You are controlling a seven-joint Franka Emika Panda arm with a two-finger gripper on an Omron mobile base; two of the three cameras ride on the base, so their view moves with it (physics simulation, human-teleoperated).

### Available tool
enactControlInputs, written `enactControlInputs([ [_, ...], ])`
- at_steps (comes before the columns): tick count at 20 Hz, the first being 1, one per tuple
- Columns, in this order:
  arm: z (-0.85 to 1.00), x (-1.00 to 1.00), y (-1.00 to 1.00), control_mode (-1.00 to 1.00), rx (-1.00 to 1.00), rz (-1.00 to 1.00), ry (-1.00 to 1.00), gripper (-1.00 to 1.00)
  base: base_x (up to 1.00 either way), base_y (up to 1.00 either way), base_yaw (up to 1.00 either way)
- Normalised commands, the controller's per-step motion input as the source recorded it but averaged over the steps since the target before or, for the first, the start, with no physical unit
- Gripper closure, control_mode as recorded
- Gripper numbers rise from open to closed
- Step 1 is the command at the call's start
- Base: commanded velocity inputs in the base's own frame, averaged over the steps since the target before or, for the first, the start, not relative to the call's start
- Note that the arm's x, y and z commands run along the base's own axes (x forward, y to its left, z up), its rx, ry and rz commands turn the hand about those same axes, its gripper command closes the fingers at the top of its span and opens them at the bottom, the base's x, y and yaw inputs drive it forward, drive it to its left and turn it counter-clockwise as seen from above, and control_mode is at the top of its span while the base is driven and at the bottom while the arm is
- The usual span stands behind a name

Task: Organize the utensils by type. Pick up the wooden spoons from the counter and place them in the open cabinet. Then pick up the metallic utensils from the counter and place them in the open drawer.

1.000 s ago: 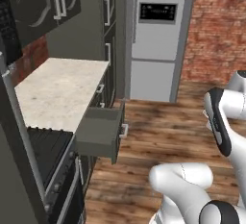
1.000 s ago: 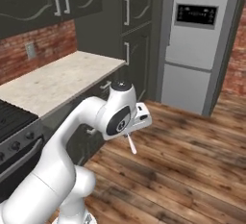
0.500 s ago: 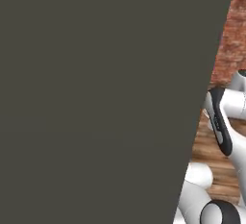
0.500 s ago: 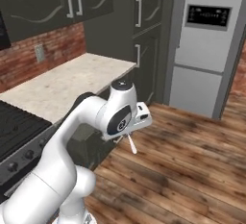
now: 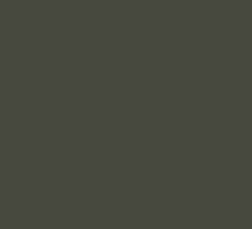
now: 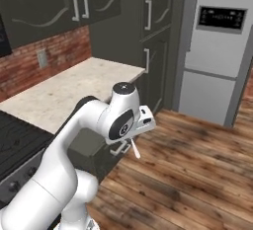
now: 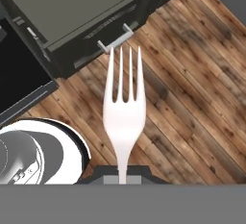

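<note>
Beside open drawer (image 7: 72, 11), claw (image 7: 123, 170) gripping fork (image 7: 124, 107)

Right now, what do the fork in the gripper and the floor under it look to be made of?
The fork, clamped by its handle in the shut gripper, looks pale, smooth and evenly matte, almost white; it could be brushed metal or plastic, as the render leaves that open. The floor looks like brown wood planks with visible grain and seams.
</note>
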Motion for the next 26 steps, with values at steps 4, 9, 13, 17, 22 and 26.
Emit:
enactControlInputs([
  [4,0.00,0.00,0.00,1.00,0.00,0.00,0.00,1.00,0.43,0.29,0.00],
  [9,0.00,0.00,0.00,1.00,0.00,0.00,0.00,1.00,0.44,0.34,0.00],
  [13,0.00,0.00,0.00,1.00,0.00,0.00,0.00,1.00,0.61,0.25,0.00],
  [17,0.00,0.00,0.00,1.00,0.00,0.00,0.00,1.00,0.67,0.19,0.00],
  [22,0.00,0.00,0.00,1.00,0.00,0.00,0.00,1.00,0.70,0.15,0.00],
  [26,0.00,0.00,0.00,1.00,0.00,0.00,0.00,1.00,0.68,0.03,-0.01],
])
